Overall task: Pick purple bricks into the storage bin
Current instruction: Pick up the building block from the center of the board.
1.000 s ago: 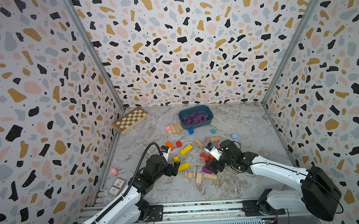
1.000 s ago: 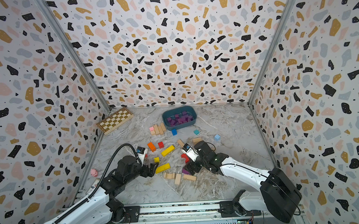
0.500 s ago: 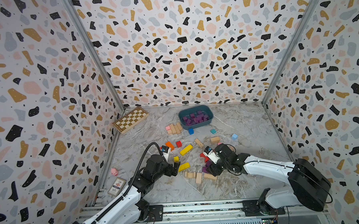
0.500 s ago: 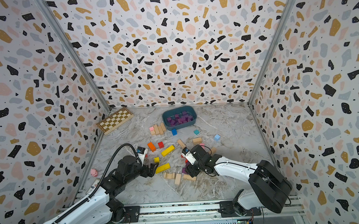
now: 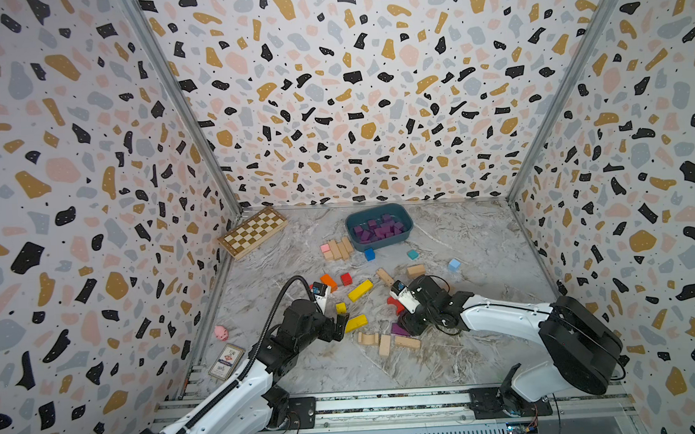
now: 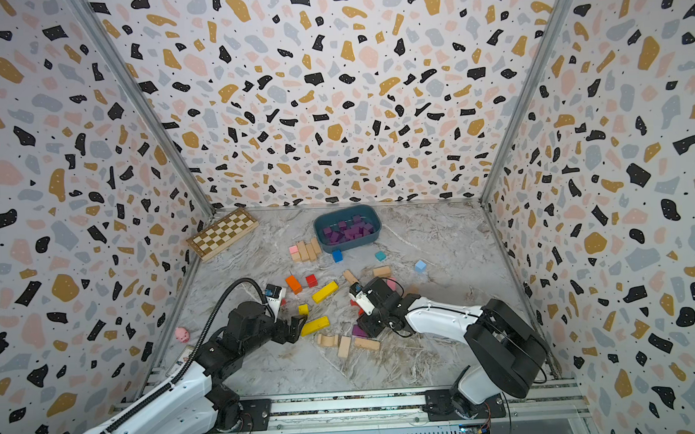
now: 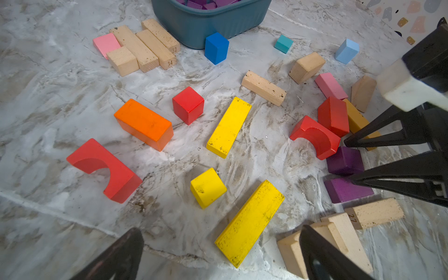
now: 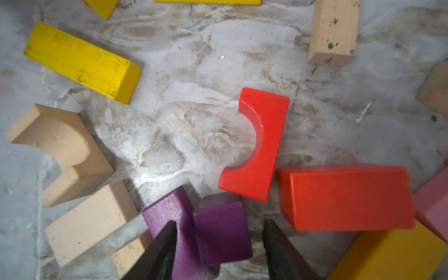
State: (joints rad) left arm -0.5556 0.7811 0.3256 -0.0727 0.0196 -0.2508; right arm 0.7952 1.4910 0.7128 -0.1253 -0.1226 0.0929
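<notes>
Straddles 1 purple cube [image 8: 221,237] with right gripper [image 8: 219,221]: jaws partly apart, gap each side, no clamp. Holds left gripper [image 7: 220,229] wide open, empty, beside yellow bar [image 7: 249,223].

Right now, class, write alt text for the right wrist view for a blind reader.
The open right gripper straddles a purple cube beside a purple bar on a marble tabletop. A red arch, red block and wooden blocks lie around.
</notes>
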